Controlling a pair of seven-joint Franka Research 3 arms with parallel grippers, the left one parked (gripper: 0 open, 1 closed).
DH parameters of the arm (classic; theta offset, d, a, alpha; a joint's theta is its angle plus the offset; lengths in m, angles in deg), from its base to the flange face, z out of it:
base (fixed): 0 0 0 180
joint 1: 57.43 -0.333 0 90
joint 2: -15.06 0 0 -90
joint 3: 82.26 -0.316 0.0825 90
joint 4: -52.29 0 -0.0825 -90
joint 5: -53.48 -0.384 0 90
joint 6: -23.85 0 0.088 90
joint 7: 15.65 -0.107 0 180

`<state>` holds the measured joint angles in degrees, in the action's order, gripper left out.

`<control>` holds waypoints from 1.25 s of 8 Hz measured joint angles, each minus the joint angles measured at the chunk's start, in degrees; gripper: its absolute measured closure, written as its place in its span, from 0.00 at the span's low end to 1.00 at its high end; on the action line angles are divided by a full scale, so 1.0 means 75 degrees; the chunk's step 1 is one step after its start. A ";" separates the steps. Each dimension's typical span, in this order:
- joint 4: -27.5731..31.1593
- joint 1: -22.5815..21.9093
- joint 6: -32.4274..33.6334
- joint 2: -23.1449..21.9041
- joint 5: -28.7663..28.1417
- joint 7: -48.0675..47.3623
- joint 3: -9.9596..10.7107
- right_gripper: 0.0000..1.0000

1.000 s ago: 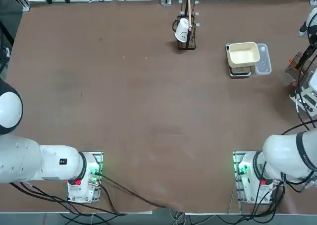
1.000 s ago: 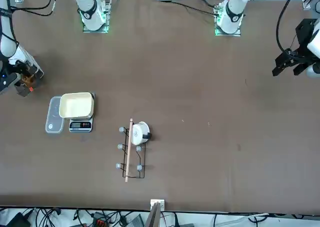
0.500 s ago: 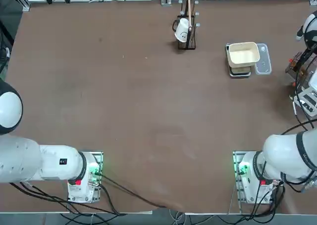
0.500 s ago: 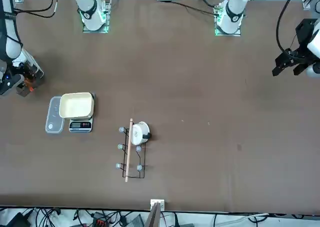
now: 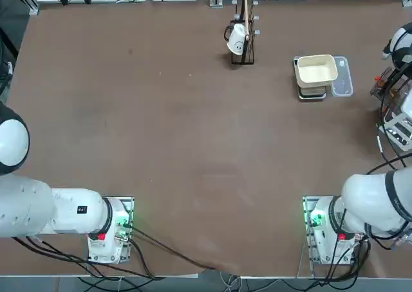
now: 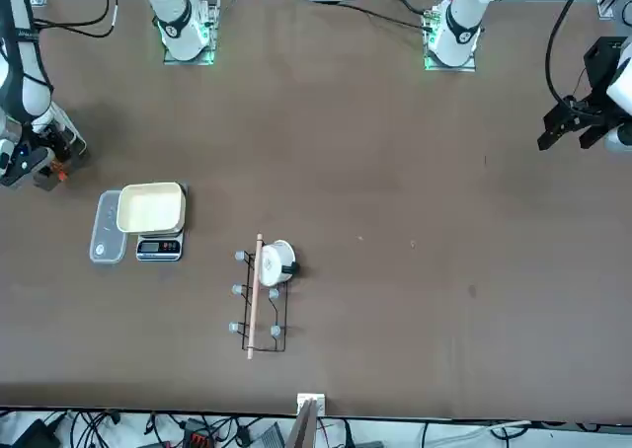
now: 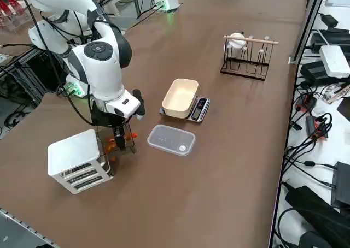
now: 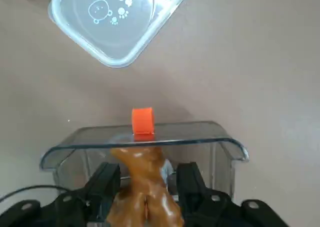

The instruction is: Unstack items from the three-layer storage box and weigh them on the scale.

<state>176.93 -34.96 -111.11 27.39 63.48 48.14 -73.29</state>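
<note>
An orange-brown item [image 8: 145,187] is between the right end effector's open fingers inside a clear drawer [image 8: 145,142] beside the storage box [image 7: 76,159], while the scale's cream tray [image 7: 180,98] beyond is judged still unloaded.

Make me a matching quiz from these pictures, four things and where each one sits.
Things:
1. cream square tray
2. clear rounded lid
3. white cup
4. orange-brown lump

Places:
A. on the black wire rack
B. between the right gripper fingers
C. on the small flat scale
D. flat on the table beside the scale

Pairs: 1-C, 2-D, 3-A, 4-B
</note>
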 joint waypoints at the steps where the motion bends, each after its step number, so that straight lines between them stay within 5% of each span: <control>1: -0.0002 0.0000 0.0000 -0.0018 0.0000 0.0000 0.0000 0.43; 2: -0.0013 -0.0001 0.0064 -0.0071 -0.0002 -0.0006 -0.0006 0.62; 5: -0.0232 -0.0006 0.0647 -0.0290 -0.0122 -0.0068 -0.0025 0.63; 10: -0.1180 -0.0098 0.1791 -0.0500 -0.1750 -0.0102 -0.0186 0.63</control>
<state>168.08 -35.69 -97.68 23.64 50.35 47.37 -74.68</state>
